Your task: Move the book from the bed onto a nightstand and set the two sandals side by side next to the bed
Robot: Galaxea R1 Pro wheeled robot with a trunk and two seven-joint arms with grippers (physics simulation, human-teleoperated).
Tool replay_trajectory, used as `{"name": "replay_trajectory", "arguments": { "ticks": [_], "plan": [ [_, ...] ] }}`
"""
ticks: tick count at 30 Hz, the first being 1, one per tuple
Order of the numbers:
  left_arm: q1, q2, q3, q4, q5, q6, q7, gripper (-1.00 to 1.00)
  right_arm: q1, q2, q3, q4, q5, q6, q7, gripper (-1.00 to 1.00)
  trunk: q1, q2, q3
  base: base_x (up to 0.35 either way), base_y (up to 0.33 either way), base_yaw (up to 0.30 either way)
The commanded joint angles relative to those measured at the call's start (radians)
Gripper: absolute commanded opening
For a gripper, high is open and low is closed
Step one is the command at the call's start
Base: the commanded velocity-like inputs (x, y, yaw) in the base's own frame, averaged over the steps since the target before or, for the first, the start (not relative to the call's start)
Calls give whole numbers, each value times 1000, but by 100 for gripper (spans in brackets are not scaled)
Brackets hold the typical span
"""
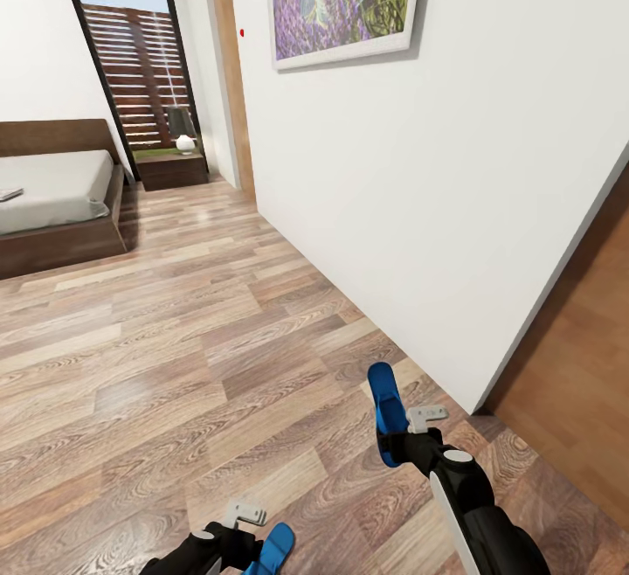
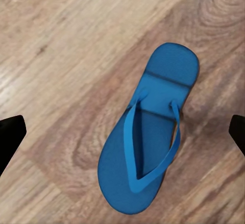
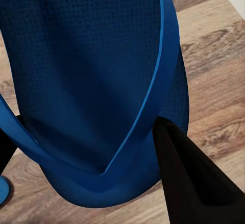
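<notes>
While the right gripper (image 1: 404, 446) is closed on one blue sandal (image 1: 385, 411), holding it clear of the wood-plank floor (image 1: 175, 356) with its long axis pointing ahead and up, the second sandal (image 1: 271, 550) lies flat on the planks just beside the left gripper (image 1: 229, 549), which is much the nearer arm to it. In the left wrist view that sandal (image 2: 144, 141) sits below and between the two dark fingers (image 2: 9, 133), whose tips stand wide apart and hold nothing; its length runs diagonally across the line between them, but I judge no wrist turn is needed before closing. Both sandals are bright blue flip-flops with thin thong straps meeting in a V, soles finely textured in the right wrist view, where the held one (image 3: 97, 81) is pinched near the strap's point. From the held sandal, the bed (image 1: 61, 208) with its pale mattress lies far ahead and left, a nightstand (image 1: 172, 169) carrying a small lamp (image 1: 183, 131) just beyond its far corner. A thin flat object at the mattress edge may be the book (image 1: 9, 195); I cannot tell.
</notes>
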Motion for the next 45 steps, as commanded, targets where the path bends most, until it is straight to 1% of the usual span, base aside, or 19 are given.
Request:
{"name": "replay_trajectory", "arguments": {
  "ticks": [1,8,13,22,32,45],
  "plan": [
    [0,0,-2,-2,0,6,-2,100,0,0,0,-1,-1,5,-1,-100,0,0,-1,0,0,0],
    [0,0,-2,-2,0,6,-2,100,0,0,0,-1,-1,5,-1,-100,0,0,-1,0,0,0],
    [0,0,-2,-2,0,6,-2,100,0,0,0,-1,-1,5,-1,-100,2,-2,-20,0,0,0],
    [0,0,-2,-2,0,6,-2,100,0,0,0,0,-1,5,-1,-100,2,-2,-20,0,0,0],
    [0,0,-3,-3,0,6,-2,100,0,0,0,0,-1,5,-1,-100,7,-4,-59,0,0,0],
    [-1,4,-6,-10,0,4,-2,100,0,1,1,2,-1,5,-1,-100,7,-4,-59,0,0,0]
  ]
}}
